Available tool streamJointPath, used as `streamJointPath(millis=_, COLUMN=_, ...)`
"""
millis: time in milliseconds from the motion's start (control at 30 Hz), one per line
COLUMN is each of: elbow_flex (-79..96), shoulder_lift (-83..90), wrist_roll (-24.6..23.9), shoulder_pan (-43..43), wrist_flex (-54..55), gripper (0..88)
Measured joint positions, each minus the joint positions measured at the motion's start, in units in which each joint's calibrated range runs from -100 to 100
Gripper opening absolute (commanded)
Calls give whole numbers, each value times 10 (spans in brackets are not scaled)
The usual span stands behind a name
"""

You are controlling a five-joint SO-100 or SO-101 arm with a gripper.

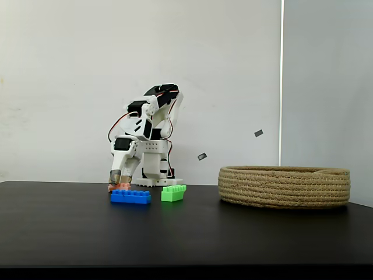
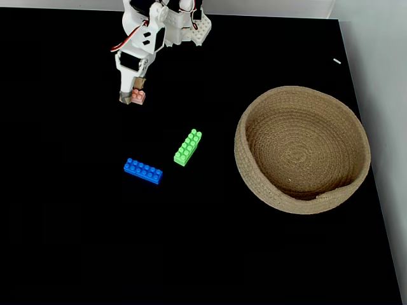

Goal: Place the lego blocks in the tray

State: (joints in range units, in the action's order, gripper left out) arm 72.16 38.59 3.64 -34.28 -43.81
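grasping was the step in hand: end effector (image 2: 131, 96) was closing around the salmon brick (image 2: 137, 96) on the counter (image 2: 76, 241), needing a lift toward the tray (image 2: 254, 165) off to its side.

Your white arm (image 1: 148, 125) is folded over itself, the upper links hunched above the base and the forearm sloping down and forward to the table. The gripper (image 1: 118, 182) points almost straight down, its fingertips at or just above the tabletop. In the fixed view from above, the gripper (image 2: 132, 96) reaches out from the base toward the camera. The jaws are closing on the salmon-orange brick (image 2: 137, 96), which sits between the fingertips.
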Motion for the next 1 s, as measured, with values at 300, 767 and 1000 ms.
streamJointPath(millis=300, elbow_flex=-2, shoulder_lift=-7, wrist_roll=0, shoulder_pan=2, wrist_flex=0, gripper=0)
streamJointPath(millis=767, elbow_flex=-232, shoulder_lift=48, wrist_roll=-29, shoulder_pan=88, wrist_flex=-211, gripper=0)
streamJointPath(millis=1000, elbow_flex=-338, shoulder_lift=92, wrist_roll=-76, shoulder_pan=276, wrist_flex=-277, gripper=0)
